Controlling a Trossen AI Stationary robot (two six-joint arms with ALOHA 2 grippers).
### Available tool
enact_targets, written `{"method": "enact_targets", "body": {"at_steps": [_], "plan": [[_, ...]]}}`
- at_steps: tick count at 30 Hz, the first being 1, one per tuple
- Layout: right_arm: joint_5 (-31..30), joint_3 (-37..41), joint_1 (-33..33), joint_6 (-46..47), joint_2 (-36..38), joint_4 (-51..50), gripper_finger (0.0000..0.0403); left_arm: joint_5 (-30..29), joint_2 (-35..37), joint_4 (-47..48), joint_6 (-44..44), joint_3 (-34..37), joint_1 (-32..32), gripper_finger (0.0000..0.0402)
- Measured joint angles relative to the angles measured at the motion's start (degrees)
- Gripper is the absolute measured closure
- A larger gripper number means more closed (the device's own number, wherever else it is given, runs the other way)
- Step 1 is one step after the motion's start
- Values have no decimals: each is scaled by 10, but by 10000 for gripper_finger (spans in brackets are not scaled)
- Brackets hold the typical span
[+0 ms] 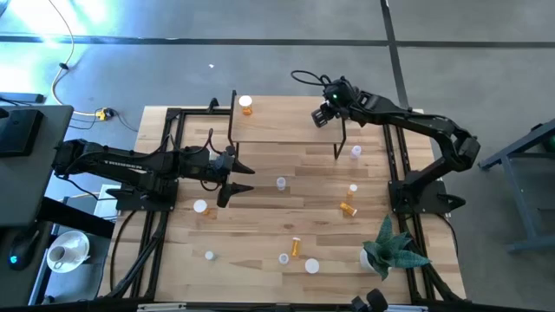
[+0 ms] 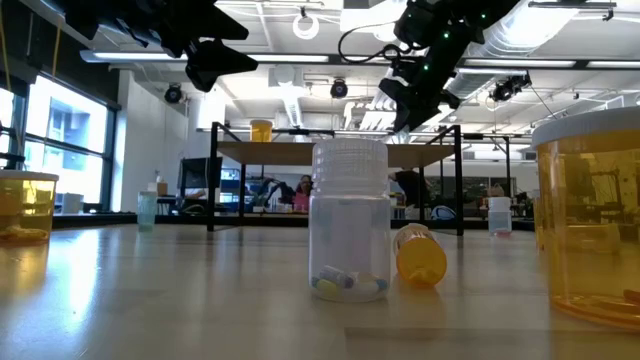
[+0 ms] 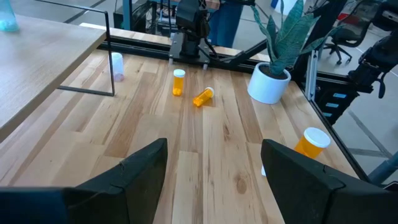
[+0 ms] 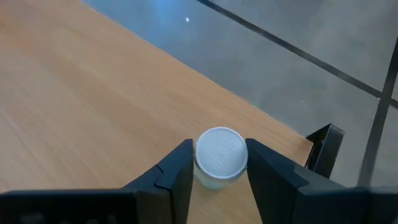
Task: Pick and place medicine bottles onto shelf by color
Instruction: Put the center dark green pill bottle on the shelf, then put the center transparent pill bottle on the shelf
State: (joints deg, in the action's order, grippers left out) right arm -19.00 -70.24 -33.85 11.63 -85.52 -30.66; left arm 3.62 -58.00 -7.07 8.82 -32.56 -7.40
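Right gripper (image 1: 327, 113) over the right end of the shelf (image 1: 277, 130), fingers (image 4: 177, 168) closed against both sides of a white-capped bottle (image 4: 221, 152); bottle seems upright with cap toward the wrist camera, body mostly hidden and colour not clear; whether its base touches the board cannot be told. Left gripper (image 1: 236, 178) hangs over the desk (image 1: 260, 221) near the shelf's front left leg, fingers spread wide, nothing between them. One orange bottle (image 1: 246, 106) stands on the shelf's back left corner. Other bottles loose on the desk: a clear one (image 1: 281, 184) near mid-desk, another clear one (image 1: 355, 152) just beside the shelf's right front leg, an upright orange one (image 1: 353, 190) with an orange one on its side (image 1: 348, 208) near it, further toward the potted plant (image 1: 390, 250). Along the front: an orange bottle lying down (image 1: 296, 246), plus several white caps seen from above, bodies not readable. Low view: a clear bottle (image 2: 349, 220) up close holding a few pills, a tipped orange one (image 2: 420, 256) just beside it.
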Motion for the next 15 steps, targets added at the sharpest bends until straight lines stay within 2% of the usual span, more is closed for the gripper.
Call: {"method": "enact_targets", "body": {"at_steps": [7,15], "plan": [[0,0,1,0,0,2,221,0,0,0,0,0,0,151],[1,0,0,-1,35,3,215,0,0,0,0,0,0,151]]}}
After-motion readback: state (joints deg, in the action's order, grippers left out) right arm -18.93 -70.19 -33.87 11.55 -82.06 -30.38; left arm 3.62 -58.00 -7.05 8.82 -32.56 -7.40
